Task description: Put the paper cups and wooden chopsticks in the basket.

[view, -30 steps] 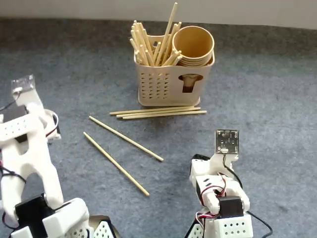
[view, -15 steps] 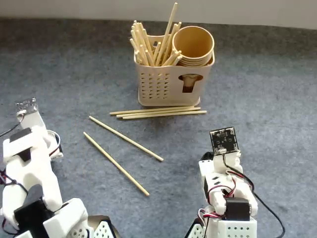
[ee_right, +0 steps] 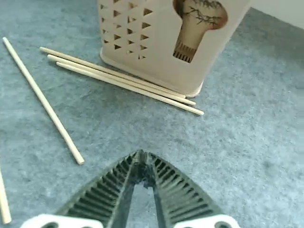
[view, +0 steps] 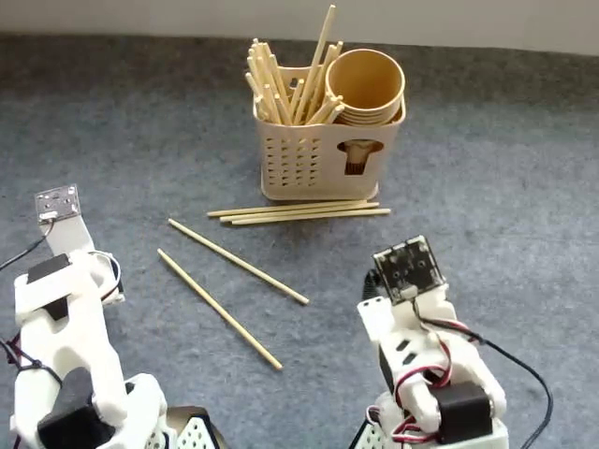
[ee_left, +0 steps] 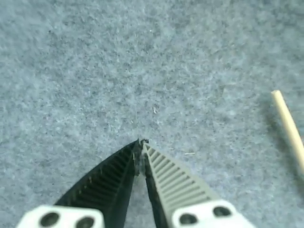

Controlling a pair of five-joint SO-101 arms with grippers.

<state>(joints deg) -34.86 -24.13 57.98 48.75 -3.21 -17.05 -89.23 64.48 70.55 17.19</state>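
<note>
my left gripper (ee_left: 141,145): jaws pressed together, tips meeting, nothing between them. it hangs over bare grey carpet (view: 487,187) at the lower left of the high view, with a chopstick end (ee_left: 287,126) near it; i cannot tell which stick that is.
my right gripper (ee_right: 140,161): closed too, on nothing, at the lower right of the high view, facing the basket.
near stick (view: 220,309): lies slanting at lower centre, flat on the carpet, between my two arms.
second stick (view: 239,262): just beyond it, almost parallel, not touching it.
three sticks (view: 299,213): side by side along the foot of the basket, just in front of its wall.
basket (view: 309,164): upper centre, upright. its left compartment holds a bunch of chopsticks (view: 281,84), its right one the stacked paper cups (view: 367,84).
progress: the cups look done; five sticks remain on the carpet.
step in hand: i judge it is fetching a loose stick, most likely the near stick or the second stick.
doing it well: spread the jaws first, then come down across the stick near its middle, not along it. let the tips sink into the pile so the thin wood cannot roll away. take one at a time, tip it upright, and release over the left compartment, clear of the tall sticks leaning there.
risk: a grip near one end would let the stick swing and catch the basket rim.
</note>
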